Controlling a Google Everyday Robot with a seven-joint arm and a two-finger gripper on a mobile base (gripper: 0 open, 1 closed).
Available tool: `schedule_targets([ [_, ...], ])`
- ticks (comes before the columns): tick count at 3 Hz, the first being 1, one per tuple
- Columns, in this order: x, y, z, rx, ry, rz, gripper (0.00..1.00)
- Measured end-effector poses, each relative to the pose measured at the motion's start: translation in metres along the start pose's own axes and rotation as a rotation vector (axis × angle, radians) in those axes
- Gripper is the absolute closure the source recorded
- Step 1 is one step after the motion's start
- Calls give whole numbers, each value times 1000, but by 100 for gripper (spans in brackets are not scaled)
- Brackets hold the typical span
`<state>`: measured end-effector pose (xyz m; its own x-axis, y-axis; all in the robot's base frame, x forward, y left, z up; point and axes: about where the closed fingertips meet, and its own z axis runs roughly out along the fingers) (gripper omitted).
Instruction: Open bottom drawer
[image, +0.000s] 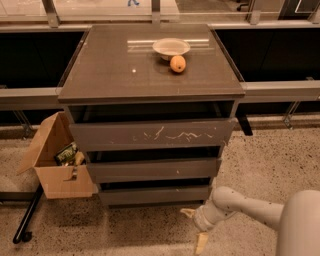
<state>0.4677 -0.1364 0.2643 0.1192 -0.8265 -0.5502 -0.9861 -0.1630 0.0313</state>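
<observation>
Three drawers stack in the cabinet (150, 75), the bottom drawer (155, 194) lowest; the gripper (192, 230), empty with fingers (201, 244) spread wide, hangs just off the cabinet's lower right front, and should probably hook that drawer's top edge and pull straight out

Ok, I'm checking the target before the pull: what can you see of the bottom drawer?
The bottom drawer is the lowest front of the cabinet: plain, flat, dark grey-brown, handleless, unmarked, level, just above the floor, with a dark gap above it. Nothing touches it; the gripper hangs low by its right end, apart.
</observation>
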Motion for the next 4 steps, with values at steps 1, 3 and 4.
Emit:
schedule_targets([
  [1, 2, -22, 34, -83, -158, -64, 0],
  [3, 6, -51, 32, -32, -126, -104, 0],
  [4, 15, -89, 25, 43, -94, -155, 0],
])
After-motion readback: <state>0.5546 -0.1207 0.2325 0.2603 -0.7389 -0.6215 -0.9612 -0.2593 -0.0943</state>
